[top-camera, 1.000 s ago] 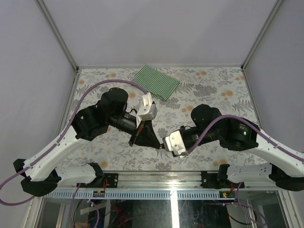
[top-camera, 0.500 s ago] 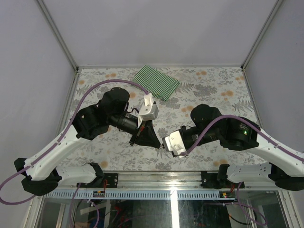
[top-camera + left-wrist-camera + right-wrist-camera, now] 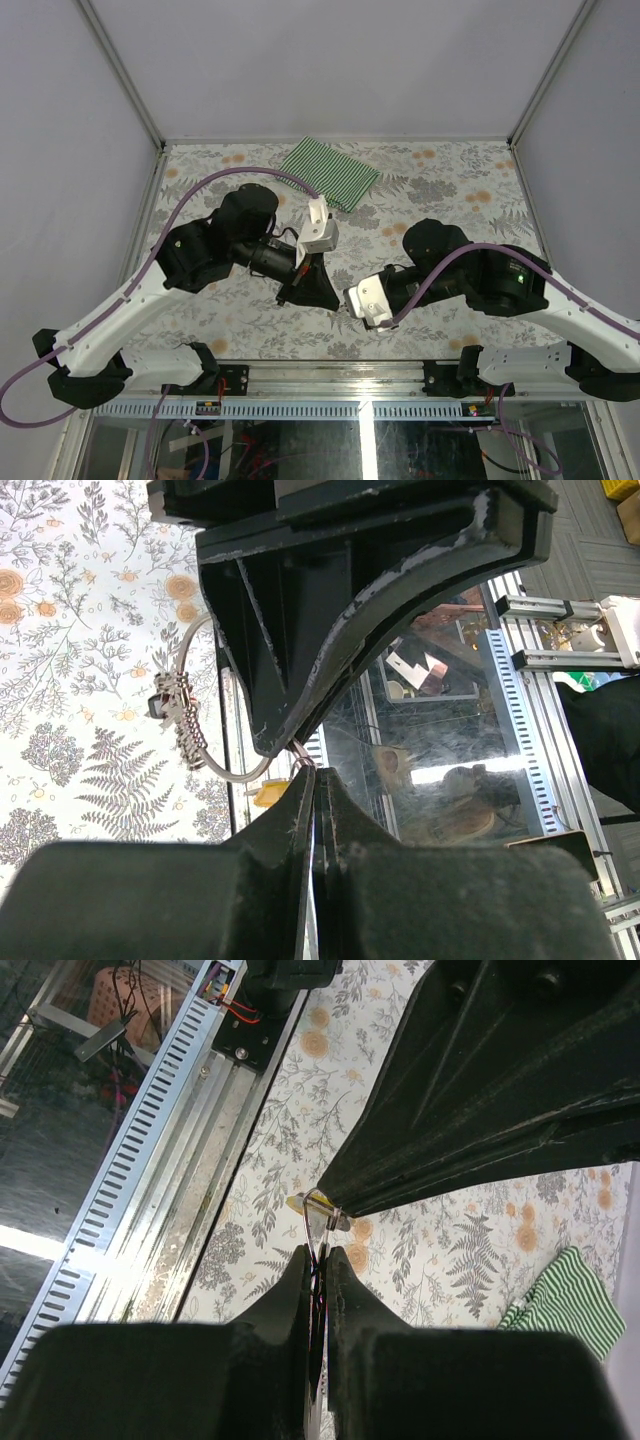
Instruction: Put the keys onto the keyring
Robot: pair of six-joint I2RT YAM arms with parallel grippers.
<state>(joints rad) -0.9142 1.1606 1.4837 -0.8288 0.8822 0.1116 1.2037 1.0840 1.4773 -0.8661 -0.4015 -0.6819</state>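
My two grippers meet tip to tip high over the table's near middle, the left gripper (image 3: pixel 332 300) coming from the left and the right gripper (image 3: pixel 346 304) from the right. In the left wrist view the left gripper (image 3: pixel 316 772) is shut on a thin silver key whose yellow tag (image 3: pixel 268 795) shows beside the tips. The keyring (image 3: pixel 185 720), wire rings with a small red tag, hangs from the right gripper's fingers (image 3: pixel 300 630) above. In the right wrist view the right gripper (image 3: pixel 320 1252) is shut on a wire loop (image 3: pixel 316 1210) of the keyring, which touches the yellow-tagged key (image 3: pixel 300 1203).
A green-and-white striped cloth (image 3: pixel 328 172) lies at the back of the flowered table (image 3: pixel 450 185). The slotted metal rail (image 3: pixel 330 408) runs along the near edge below the arm bases. Grey walls close in the left, right and back sides.
The left arm has shifted slightly to the right, towards the right gripper. Both grippers stay shut and the right arm has barely moved.
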